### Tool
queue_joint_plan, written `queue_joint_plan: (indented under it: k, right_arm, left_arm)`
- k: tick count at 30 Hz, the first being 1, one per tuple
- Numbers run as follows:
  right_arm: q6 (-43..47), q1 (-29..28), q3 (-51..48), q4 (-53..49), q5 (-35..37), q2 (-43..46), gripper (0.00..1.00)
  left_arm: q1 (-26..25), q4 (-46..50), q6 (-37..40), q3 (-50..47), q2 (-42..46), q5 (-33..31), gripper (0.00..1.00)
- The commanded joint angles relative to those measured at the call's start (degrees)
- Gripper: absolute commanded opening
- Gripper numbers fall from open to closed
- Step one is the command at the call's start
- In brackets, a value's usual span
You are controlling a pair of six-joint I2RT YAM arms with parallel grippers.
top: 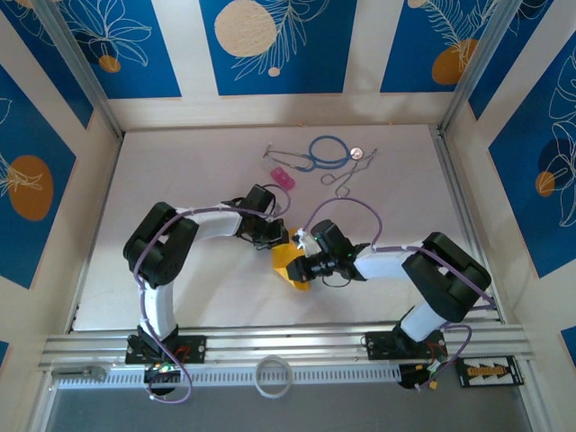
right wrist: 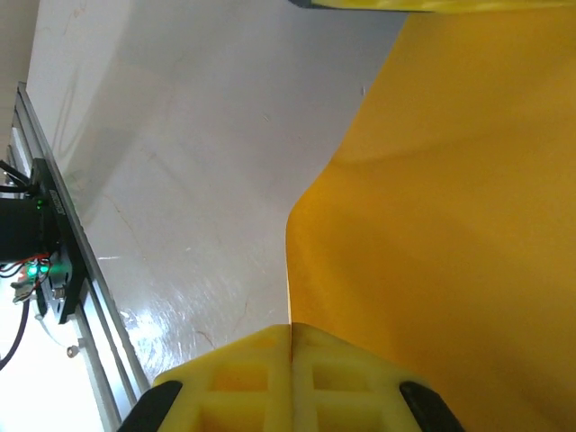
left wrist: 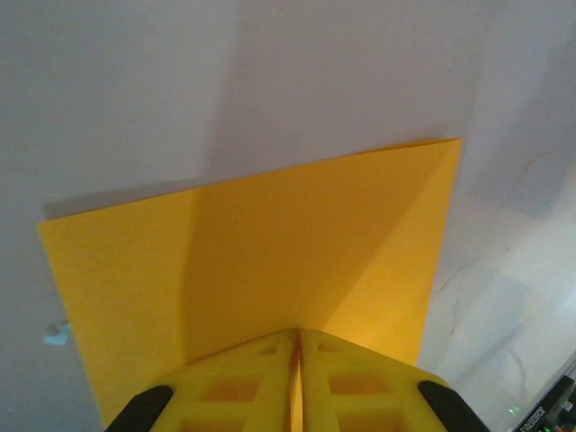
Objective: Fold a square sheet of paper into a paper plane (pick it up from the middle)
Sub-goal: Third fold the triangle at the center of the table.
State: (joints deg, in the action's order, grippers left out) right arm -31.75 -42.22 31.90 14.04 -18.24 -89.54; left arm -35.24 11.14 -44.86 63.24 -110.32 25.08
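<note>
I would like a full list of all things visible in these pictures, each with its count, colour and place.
sheet of paper: one, orange-yellow, middle of the table, between the grippers
pink block: one, pink, far part of the table
tube loop: one, blue, right of the block
scissor-like tool: one, silver, beside the loop
small disc: one, pale, beside the loop
ring: one, white, on the near rail
table: one, white
left gripper: one, yellow fingers, shut on the sheet
right gripper: one, yellow fingers, shut on the sheet's edge
</note>
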Motion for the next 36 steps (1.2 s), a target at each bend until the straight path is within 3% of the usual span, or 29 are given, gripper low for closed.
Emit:
queue_joint_plan:
  k: [1,28,36]
  right_arm:
    - [-1.60,1.11,0.90,-0.34,-3.43,-0.90,0.00]
    - [-1.67,8.22,1.90,1.65,-11.59,-5.65,0.00]
    - [-0.14,9.52,2.20,-0.73,-10.69,-5.73,0.01]
  left_arm:
    - [0.49,0.57,1.31,-1.13,-0.94,-0.16,0.11]
    - [0.44,2.33,2.34,-0.82,-0.95,-0.93,0.10]
    - [0.52,2.53,2.14,-0.68,-0.86,-1.09,0.10]
